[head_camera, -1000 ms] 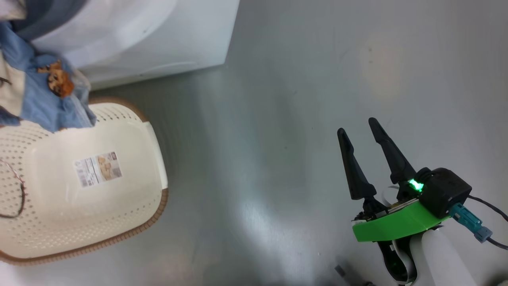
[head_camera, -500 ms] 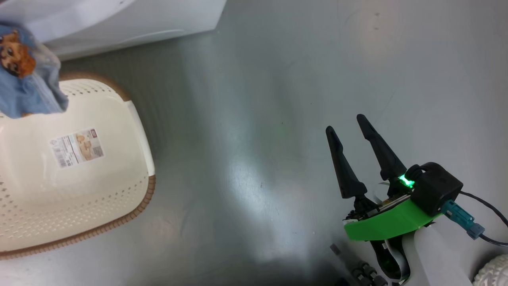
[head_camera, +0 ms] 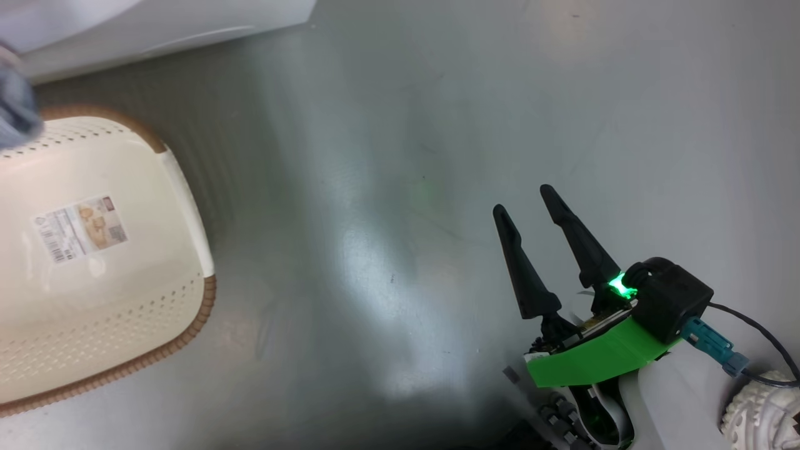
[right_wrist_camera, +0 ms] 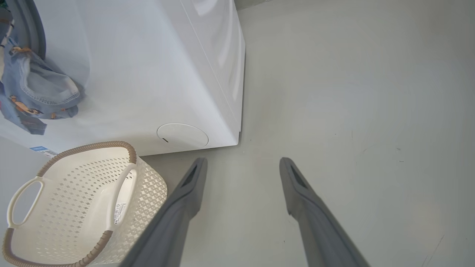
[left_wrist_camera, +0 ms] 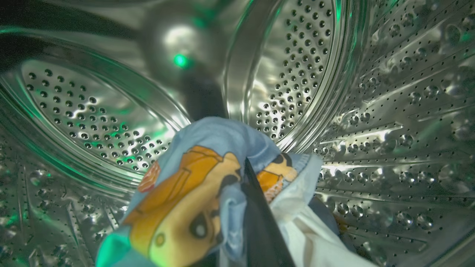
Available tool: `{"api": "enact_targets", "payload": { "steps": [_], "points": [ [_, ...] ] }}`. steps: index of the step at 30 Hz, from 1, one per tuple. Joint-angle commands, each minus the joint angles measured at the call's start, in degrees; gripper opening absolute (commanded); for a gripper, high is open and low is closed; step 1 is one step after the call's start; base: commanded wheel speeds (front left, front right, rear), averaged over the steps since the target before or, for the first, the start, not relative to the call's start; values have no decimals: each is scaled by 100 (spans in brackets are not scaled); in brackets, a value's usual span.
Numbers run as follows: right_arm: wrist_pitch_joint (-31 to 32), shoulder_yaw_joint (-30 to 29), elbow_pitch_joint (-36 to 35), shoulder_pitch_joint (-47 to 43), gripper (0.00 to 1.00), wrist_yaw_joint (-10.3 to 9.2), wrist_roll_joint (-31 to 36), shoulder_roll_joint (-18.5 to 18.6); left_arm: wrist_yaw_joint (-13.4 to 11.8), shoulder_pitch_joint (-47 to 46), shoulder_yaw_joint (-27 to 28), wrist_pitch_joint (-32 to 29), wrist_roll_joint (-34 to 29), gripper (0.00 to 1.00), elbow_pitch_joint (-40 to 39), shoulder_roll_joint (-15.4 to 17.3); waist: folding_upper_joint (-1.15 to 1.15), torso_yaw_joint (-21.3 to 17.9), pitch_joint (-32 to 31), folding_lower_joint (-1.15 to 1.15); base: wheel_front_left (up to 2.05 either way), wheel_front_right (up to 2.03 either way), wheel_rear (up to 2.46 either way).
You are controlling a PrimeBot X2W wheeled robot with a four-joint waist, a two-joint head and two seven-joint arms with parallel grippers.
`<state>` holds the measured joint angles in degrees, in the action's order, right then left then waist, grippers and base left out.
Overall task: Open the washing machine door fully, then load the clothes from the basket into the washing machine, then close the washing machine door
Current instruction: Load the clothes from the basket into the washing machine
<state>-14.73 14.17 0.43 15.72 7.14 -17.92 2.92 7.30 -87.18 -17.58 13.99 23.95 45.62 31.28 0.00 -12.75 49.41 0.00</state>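
Note:
My left gripper (left_wrist_camera: 245, 167) is inside the steel perforated drum (left_wrist_camera: 334, 74) of the washing machine (right_wrist_camera: 148, 74), shut on the clothes (left_wrist_camera: 193, 193), a light blue bundle with orange cartoon prints and some white fabric. In the right wrist view, part of the clothes (right_wrist_camera: 33, 89) hangs out of the machine's opening down its white front. The basket (head_camera: 94, 262) stands on the floor before the machine, its bottom bare except for a label (head_camera: 80, 228). My right gripper (head_camera: 524, 200) hovers open over the floor, well right of the basket (right_wrist_camera: 74, 200). The washing machine door is out of view.
Grey floor (head_camera: 387, 187) stretches wide between the basket and my right arm. The machine's lower front carries a round filter cap (right_wrist_camera: 182, 135) and a blue label (right_wrist_camera: 42, 150). A white ribbed wheel (head_camera: 759, 406) and a dark cable (head_camera: 759, 331) sit at my lower right.
The head camera has swung, sliding basket and machine toward the left and top edges. The blue clothes above the basket's far rim have mostly slid out of view. My right gripper stays open.

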Motion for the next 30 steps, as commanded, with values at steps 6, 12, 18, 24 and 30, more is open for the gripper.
{"api": "enact_targets", "payload": {
  "steps": [6, 12, 18, 24, 30],
  "points": [
    [-27, 210, -128, -54, 100, 35, -102, -4, -50, -108, 327, 97, -136, 0, -341, 449, 0, -115, 74, 0, 0, 0, 0],
    [-27, 239, -44, -63, 100, 35, -112, -4, -27, -24, 285, -106, -46, 0, 281, 430, 0, -122, 50, 0, 0, 0, 0],
    [-27, 252, 26, -71, 100, 35, -111, -4, 8, -117, 119, -617, 205, 0, 732, 384, 0, -111, 5, 0, 0, 0, 0],
    [-27, 217, 28, -5, 100, 35, -102, -4, 15, -130, -30, -604, 327, 100, 909, 344, 0, -77, -46, 0, 0, 0, 0],
    [-27, 176, 64, 13, 100, 35, -95, -4, 17, -112, -228, -473, 366, 100, 967, 287, 0, -31, -144, 0, 0, 0, 0]
  ]
}}
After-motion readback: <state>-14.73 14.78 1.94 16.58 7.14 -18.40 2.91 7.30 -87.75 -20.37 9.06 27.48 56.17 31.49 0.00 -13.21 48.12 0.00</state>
